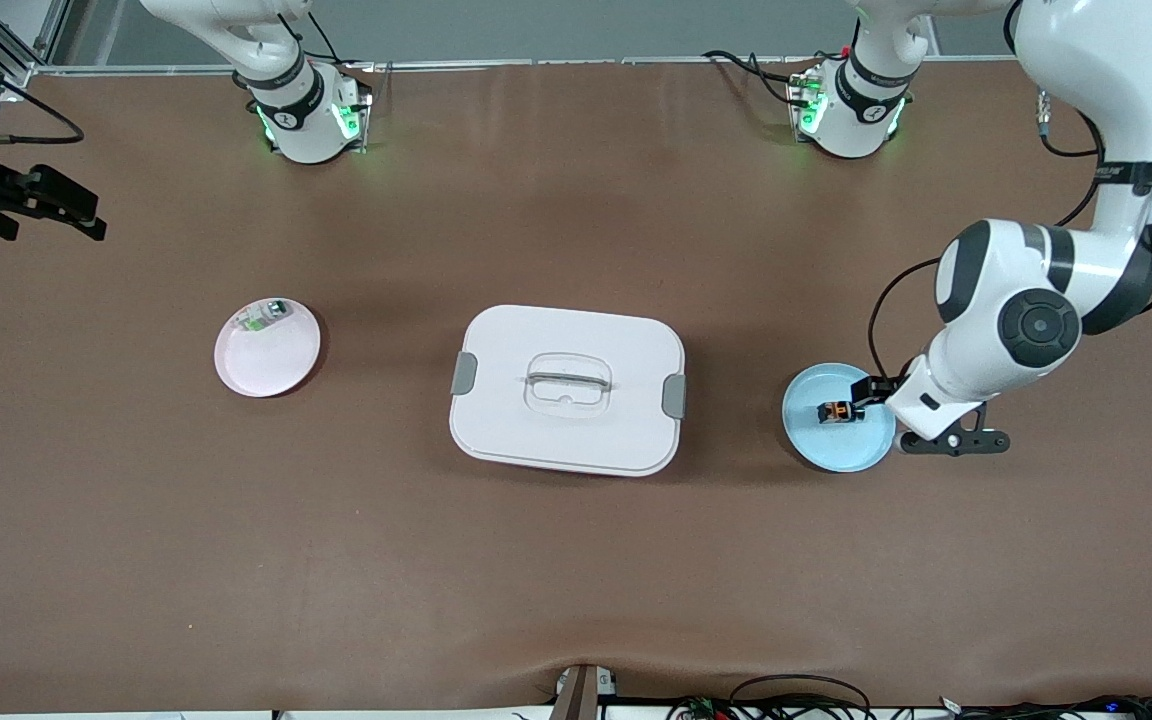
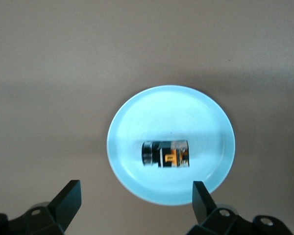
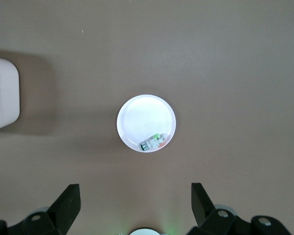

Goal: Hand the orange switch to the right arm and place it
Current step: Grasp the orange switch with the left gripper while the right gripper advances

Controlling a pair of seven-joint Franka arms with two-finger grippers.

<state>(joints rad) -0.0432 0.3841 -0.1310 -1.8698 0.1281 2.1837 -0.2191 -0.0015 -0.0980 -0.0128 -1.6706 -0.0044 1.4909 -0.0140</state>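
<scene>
The orange switch (image 1: 836, 411) (image 2: 166, 153), a tiny black block with an orange band, lies on its side in the light blue plate (image 1: 836, 445) (image 2: 171, 110) at the left arm's end of the table. My left gripper (image 1: 881, 392) (image 2: 135, 200) hovers well above the plate, open, with the switch ahead of and below its fingertips and nothing between them. My right gripper (image 3: 135, 200) waits open and empty, high over the table between its base and the pink plate (image 1: 271, 365) (image 3: 142, 115).
A small whitish-green part (image 1: 266, 315) (image 3: 153, 142) lies in the pink plate at the right arm's end. A white lidded box (image 1: 566, 390) (image 3: 2, 98) with grey clips and a handle stands mid-table between the two plates. Cables run along the table's near edge.
</scene>
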